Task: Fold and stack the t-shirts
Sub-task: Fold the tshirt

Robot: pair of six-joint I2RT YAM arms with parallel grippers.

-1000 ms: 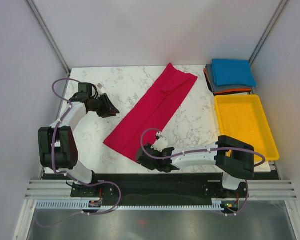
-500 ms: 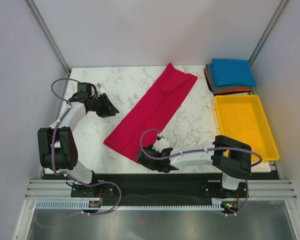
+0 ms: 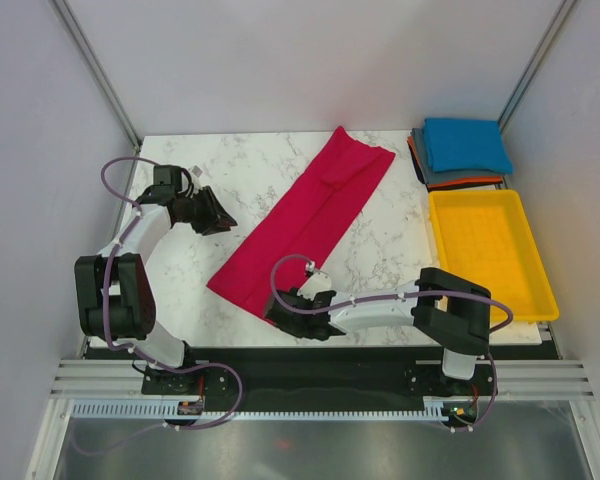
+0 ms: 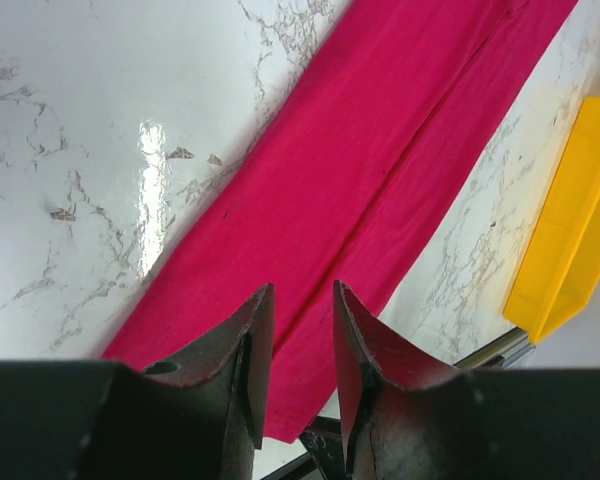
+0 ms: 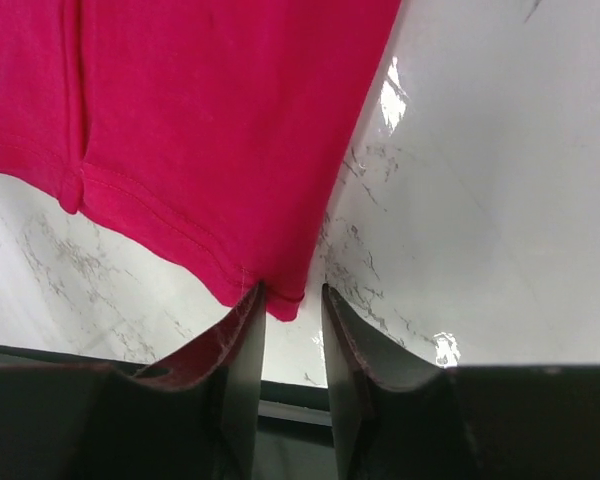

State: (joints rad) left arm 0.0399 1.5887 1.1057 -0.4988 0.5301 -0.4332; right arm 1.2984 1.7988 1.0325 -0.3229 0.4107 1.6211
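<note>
Worryingly, the right gripper (image 5: 292,290), barely parted and empty, straddles only the near corner of the crimson t-shirt (image 5: 200,120); its pinch may slip.

White marble-patterned table (image 3: 230,170), pale grey walls (image 3: 310,60), aluminium corner posts (image 3: 95,70), bright glare (image 4: 152,150) on its surface

Over the last second the right gripper (image 3: 277,309) sank a little and edged slightly leftward at the lower corner of the crimson t-shirt (image 3: 305,215). It ended with that hem corner at the mouth of the narrow gap between the fingers (image 5: 242,345), as the wrist view showed. The right arm's black elbow block (image 3: 450,308), at lower right of the frame, shifted left along with it.
</note>
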